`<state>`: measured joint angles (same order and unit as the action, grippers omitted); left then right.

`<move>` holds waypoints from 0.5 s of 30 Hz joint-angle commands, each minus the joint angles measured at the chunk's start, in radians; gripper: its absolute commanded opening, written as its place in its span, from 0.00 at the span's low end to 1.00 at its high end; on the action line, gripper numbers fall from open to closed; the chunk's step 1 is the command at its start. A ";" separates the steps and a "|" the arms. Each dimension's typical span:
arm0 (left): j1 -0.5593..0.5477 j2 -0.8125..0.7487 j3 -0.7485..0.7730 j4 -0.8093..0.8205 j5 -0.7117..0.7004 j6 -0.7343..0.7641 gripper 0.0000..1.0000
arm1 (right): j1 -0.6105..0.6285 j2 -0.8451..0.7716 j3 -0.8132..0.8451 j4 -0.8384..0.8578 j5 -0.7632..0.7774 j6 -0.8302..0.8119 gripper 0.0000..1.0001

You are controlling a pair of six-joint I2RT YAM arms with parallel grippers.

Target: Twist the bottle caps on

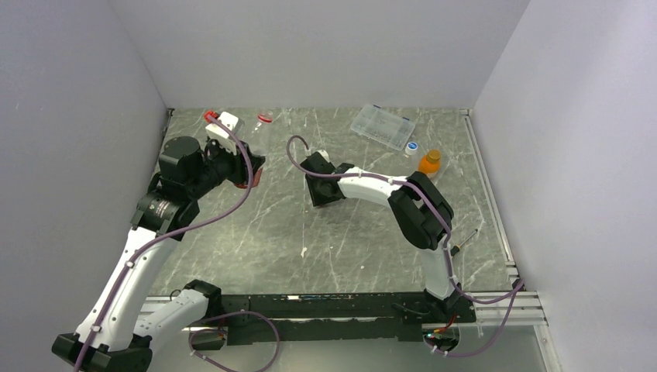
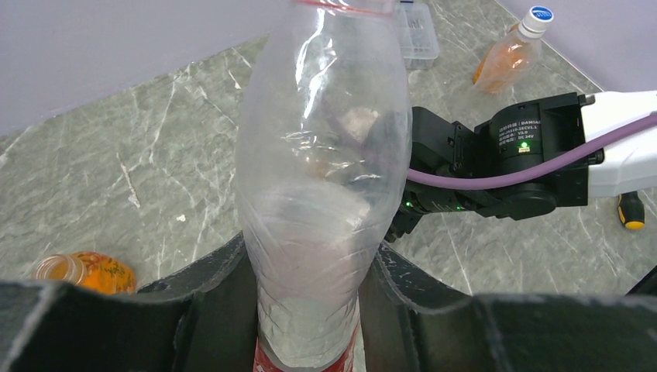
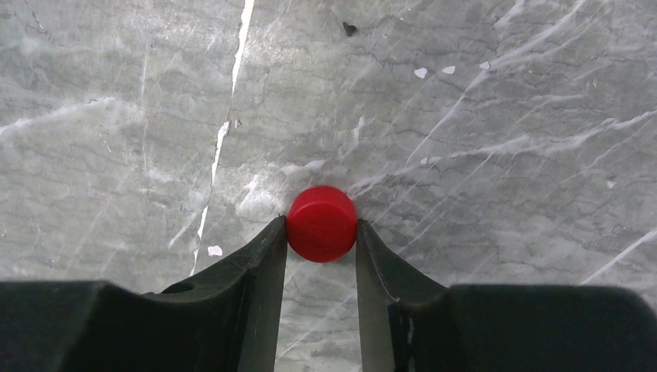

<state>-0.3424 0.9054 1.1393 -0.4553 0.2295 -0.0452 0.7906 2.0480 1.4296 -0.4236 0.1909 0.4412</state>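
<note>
Nearest the overhead camera sit the two arm bases at the near edge of the table [image 1: 310, 240]. The left arm reaches to the far left, where the left gripper [image 1: 242, 172] is clamped on the lower body of the clear bottle [image 1: 260, 138]. Its red-ringed neck points toward the far wall, with no cap visible on it. Just right of that bottle the right gripper [image 1: 321, 198] points down at mid-table, hiding what lies beneath. At the far right are an orange bottle [image 1: 430, 163] and the compartment box [image 1: 382, 126]; a screwdriver [image 1: 465, 244] lies near the right edge.

From the left wrist, black fingers [image 2: 209, 302] press both sides of the clear bottle close to its red label band. Its long axis runs straight out from the grip, the neck leaving the top of the picture. A second orange bottle [image 2: 85, 271], uncapped, lies on its side.

From the right wrist, both fingers [image 3: 263, 263] touch opposite sides of the red cap [image 3: 322, 223], which seems to rest flat on the marble, so the grasp looks closed on it.

The bottle's mouth lies left of the cap, farther off and higher. I judge the right arm must bring the cap there in line with the bottle's axis; how far the bottle leans I cannot tell
</note>
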 commanded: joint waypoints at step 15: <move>0.002 0.100 -0.009 -0.012 0.578 0.182 0.35 | -0.223 -0.668 -0.074 -0.112 -0.475 -0.035 0.08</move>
<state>-0.3416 0.9886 1.1221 -0.4599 0.5861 0.0681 0.6220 1.5364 1.3907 -0.5205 -0.0631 0.4335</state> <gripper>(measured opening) 0.451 0.359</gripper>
